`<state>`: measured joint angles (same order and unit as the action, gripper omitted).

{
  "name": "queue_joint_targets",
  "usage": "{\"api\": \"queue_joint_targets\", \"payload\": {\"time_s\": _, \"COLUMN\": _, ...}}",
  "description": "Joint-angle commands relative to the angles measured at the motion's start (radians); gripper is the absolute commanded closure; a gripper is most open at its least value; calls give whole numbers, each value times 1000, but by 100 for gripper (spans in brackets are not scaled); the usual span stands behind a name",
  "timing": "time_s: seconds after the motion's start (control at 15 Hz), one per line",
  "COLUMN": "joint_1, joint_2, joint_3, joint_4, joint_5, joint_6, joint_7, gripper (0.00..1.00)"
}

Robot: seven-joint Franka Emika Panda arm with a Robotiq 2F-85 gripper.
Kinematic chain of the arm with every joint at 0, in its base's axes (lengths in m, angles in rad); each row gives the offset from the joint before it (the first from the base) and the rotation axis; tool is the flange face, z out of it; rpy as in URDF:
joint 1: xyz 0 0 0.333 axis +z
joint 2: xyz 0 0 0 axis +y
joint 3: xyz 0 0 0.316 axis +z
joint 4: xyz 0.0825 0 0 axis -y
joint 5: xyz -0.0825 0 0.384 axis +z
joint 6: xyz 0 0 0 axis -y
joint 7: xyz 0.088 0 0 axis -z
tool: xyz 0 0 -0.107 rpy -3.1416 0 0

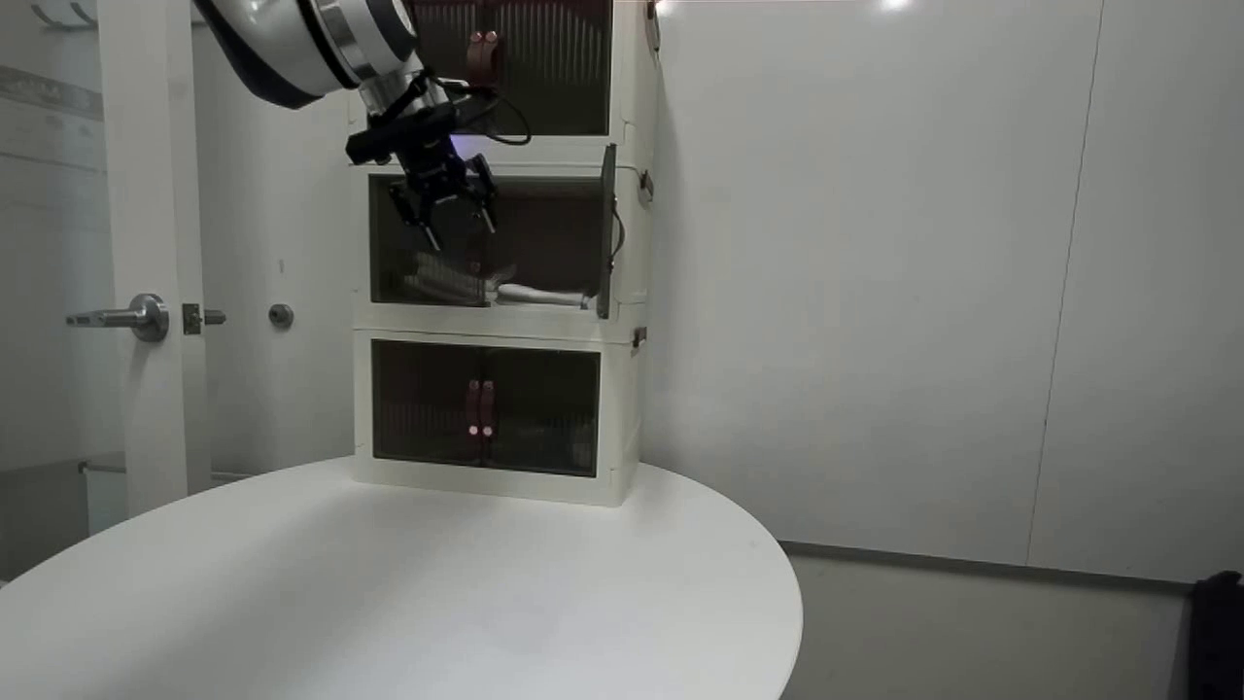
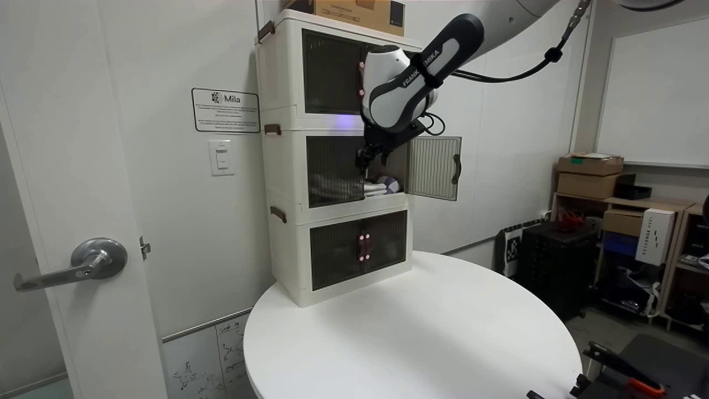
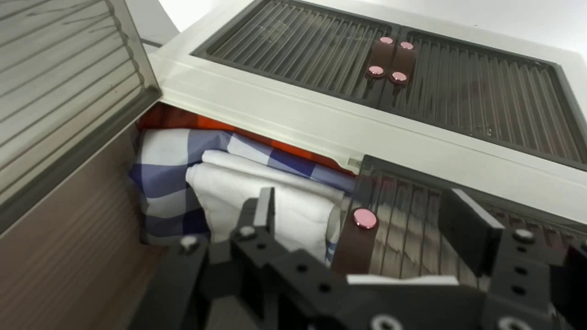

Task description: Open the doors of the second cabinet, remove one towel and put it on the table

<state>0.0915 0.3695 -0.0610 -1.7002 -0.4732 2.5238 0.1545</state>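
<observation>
White towel (image 3: 298,213) folded in open half of middle cabinet (image 1: 496,319); our pincer (image 1: 462,231) spread wide, empty, in front of shut door (image 2: 335,169). We risk jamming fingers (image 3: 467,233) against it if we drive straight in.

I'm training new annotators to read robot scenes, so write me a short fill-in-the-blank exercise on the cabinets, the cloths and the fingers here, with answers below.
Of the two doors on the middle cabinet, only ____ stands open.
The folded towel is mainly ____ in colour, unlike the checked cloth.
Both door panels of the bottom cabinet are ____.
The fingers stand apart, with ____ held between them.

Missing words: one; white; shut; nothing.
</observation>
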Motion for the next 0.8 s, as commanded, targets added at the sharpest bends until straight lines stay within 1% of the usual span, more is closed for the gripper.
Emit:
{"api": "queue_joint_targets", "payload": {"time_s": 0.0, "joint_1": 101, "joint_2": 49, "joint_3": -74, "joint_4": 76, "joint_5": -149, "joint_6": -41, "joint_7": 155, "gripper": 0}}
{"api": "queue_joint_targets", "payload": {"time_s": 0.2, "joint_1": 163, "joint_2": 77, "joint_3": -107, "joint_4": 109, "joint_5": -295, "joint_6": -71, "joint_7": 299, "gripper": 0}}
{"api": "queue_joint_targets", "payload": {"time_s": 0.27, "joint_1": 191, "joint_2": 89, "joint_3": -133, "joint_4": 122, "joint_5": -381, "joint_6": -82, "joint_7": 392, "gripper": 0}}
{"api": "queue_joint_targets", "payload": {"time_s": 0.4, "joint_1": 213, "joint_2": 101, "joint_3": -145, "joint_4": 137, "joint_5": -505, "joint_6": -131, "joint_7": 536, "gripper": 0}}
{"api": "queue_joint_targets", "payload": {"time_s": 0.6, "joint_1": 217, "joint_2": 113, "joint_3": -127, "joint_4": 150, "joint_5": -673, "joint_6": -241, "joint_7": 714, "gripper": 0}}
{"api": "queue_joint_targets", "payload": {"time_s": 0.73, "joint_1": 196, "joint_2": 117, "joint_3": -96, "joint_4": 145, "joint_5": -751, "joint_6": -291, "joint_7": 765, "gripper": 0}}
